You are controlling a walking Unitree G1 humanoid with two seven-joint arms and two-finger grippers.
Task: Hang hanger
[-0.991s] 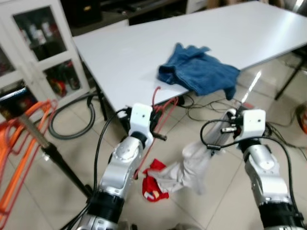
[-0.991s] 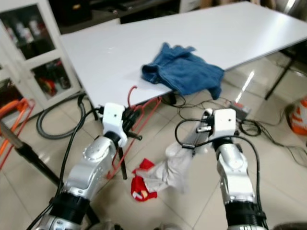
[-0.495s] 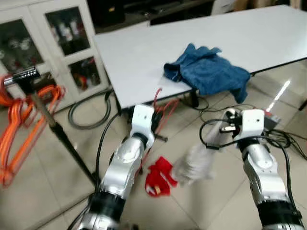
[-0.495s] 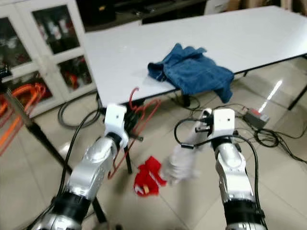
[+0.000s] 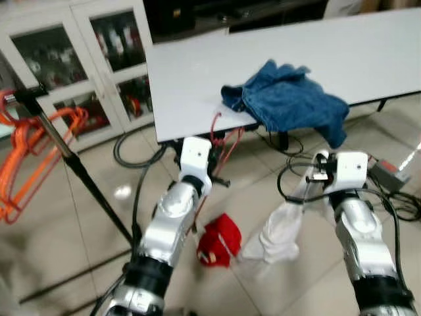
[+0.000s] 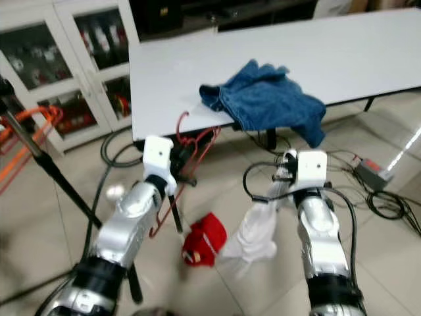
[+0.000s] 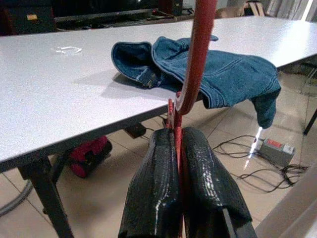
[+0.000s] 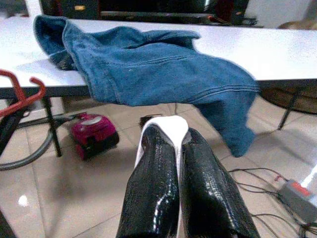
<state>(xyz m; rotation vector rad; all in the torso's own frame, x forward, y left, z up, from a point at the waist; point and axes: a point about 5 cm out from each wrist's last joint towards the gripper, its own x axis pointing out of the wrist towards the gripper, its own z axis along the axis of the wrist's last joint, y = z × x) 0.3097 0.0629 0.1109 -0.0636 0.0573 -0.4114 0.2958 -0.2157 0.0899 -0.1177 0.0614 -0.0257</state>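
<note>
Hanger (image 7: 197, 54) first: it is red, and my left gripper (image 7: 177, 144) has its two black fingers squeezed tight on the wire, with the hook sticking up above them. So the picking up looks done to me. My right gripper (image 8: 171, 136) is pinched shut on a white cloth (image 5: 279, 227) that hangs down toward the floor. The hanger is not on the rack yet. The rack pole (image 5: 46, 125) stands off to my left with orange hangers (image 5: 29, 158) already on it, well apart from my left gripper. A blue jacket (image 5: 289, 105) lies on the white table (image 5: 191, 72), and a red cloth (image 5: 217, 240) sits on the floor. I think what is left is to carry the hanger over and hook it on.
</note>
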